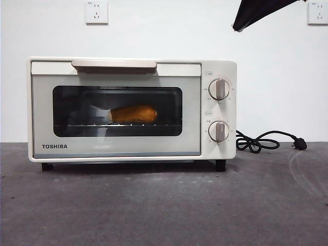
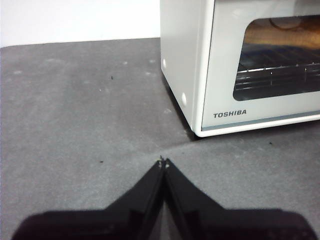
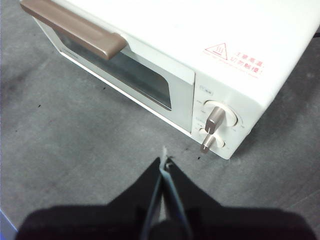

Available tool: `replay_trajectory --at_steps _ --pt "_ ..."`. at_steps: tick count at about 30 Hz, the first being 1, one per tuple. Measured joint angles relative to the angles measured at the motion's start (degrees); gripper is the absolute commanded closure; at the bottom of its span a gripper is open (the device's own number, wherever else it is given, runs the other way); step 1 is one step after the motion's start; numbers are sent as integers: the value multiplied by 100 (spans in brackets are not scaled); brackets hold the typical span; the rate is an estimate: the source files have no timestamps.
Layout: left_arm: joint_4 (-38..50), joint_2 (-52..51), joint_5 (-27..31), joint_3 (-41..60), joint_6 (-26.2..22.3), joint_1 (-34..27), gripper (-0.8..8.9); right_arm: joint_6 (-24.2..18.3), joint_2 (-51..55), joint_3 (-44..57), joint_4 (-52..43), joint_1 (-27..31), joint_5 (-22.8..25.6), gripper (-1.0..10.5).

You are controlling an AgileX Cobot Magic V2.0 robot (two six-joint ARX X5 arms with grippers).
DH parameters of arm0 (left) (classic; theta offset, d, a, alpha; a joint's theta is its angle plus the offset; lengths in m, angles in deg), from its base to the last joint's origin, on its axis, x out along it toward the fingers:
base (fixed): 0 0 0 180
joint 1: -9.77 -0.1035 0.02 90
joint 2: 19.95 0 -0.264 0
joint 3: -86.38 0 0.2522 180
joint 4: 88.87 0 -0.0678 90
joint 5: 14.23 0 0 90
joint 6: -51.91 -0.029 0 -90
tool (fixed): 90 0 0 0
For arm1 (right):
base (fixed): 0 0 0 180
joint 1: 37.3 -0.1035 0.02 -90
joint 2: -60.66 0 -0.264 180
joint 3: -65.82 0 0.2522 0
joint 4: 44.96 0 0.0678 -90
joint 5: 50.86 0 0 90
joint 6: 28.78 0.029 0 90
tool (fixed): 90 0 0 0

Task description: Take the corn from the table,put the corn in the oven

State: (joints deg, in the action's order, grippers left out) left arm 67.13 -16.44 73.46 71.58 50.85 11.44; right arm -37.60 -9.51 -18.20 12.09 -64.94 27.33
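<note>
Front view: corn [image 1: 134, 114] on the rack inside the oven [image 1: 123, 148], door shut — I judge the task basically done.
Left gripper [image 2: 163, 162] and right gripper [image 3: 164, 162] both pinched together, holding nothing, above the counter [image 1: 164, 205]; next I only park the arms. Count: one corn, one oven, two knobs.

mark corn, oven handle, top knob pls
corn [image 1: 134, 114]: front view, mid-cob, behind the door glass.
oven handle [image 3: 75, 28]: right wrist view, middle of the brown bar.
top knob [image 1: 220, 89]: front view, its grip.
</note>
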Motion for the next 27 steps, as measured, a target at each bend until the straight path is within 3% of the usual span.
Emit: replay_trajectory --at_steps 7,13,19,27 --pt "0 101 0 0 0 0 817 0 0 0 -2 2 37 948" --pt "0 136 0 0 0 0 817 -402 118 0 -4 391 586 948" --pt "0 136 0 0 0 0 817 -505 319 2 -212 1534 404 948" --pt "0 136 0 0 0 0 817 2 1038 24 -680 3517 162 948"
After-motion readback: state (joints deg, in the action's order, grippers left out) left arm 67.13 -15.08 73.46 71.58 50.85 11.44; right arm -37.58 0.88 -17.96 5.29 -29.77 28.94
